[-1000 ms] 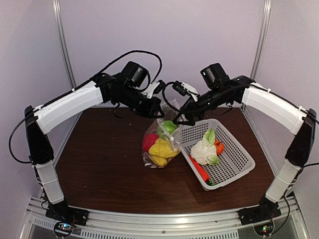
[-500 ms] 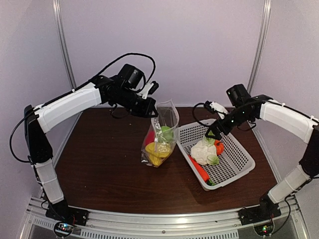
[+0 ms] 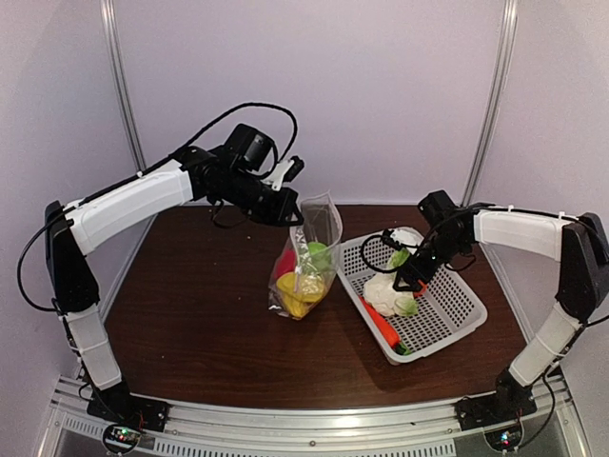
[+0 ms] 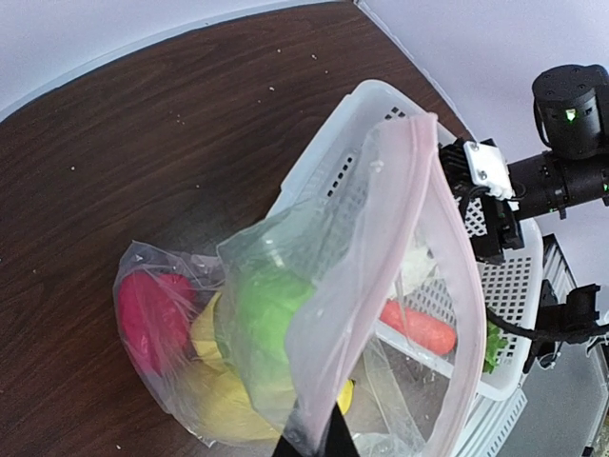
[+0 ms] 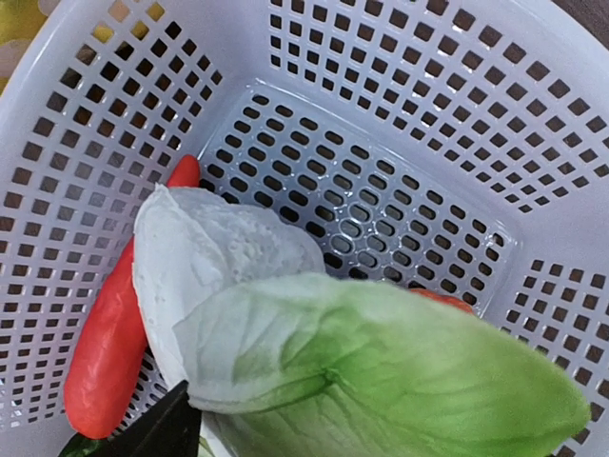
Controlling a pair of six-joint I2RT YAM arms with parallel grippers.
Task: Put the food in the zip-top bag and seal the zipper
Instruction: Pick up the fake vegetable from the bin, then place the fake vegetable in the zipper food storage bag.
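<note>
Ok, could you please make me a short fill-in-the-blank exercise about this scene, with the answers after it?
1. The left tool holds up the mouth of the zip-top bag, which already contains a ____ apple.
2. The right tool reaches down to the cauliflower in the white ____.
3. The carrot is not yet in the ____.
Missing words: green; basket; bag.
</note>
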